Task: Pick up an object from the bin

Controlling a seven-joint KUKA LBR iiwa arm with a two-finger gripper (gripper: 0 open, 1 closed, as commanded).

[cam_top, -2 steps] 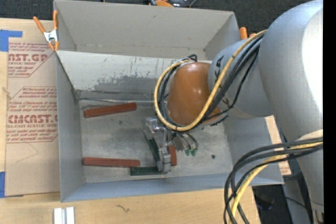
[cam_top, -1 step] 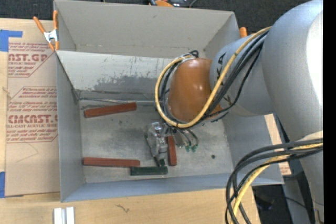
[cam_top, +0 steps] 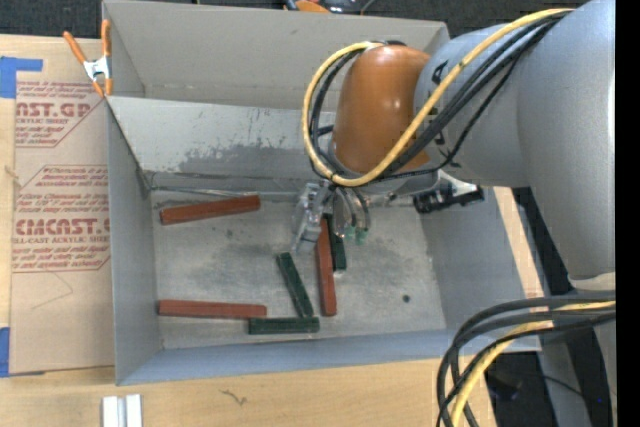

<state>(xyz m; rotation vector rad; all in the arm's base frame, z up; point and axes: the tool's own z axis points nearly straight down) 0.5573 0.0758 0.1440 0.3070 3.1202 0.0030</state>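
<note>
My gripper hangs low over the middle of the bin, just under the orange wrist cover. Directly below it is the upper end of a red-brown stick, which lies lengthwise toward the front wall. A short dark green stick lies close along that stick's right side. A longer dark green stick lies slanted just to its left. Whether the gripper touches the red-brown stick is hard to tell from above.
Another dark green stick lies flat at the front wall, with a red-brown stick to its left. A third red-brown stick lies at the back left. The arm and its yellow cables cover the bin's right side.
</note>
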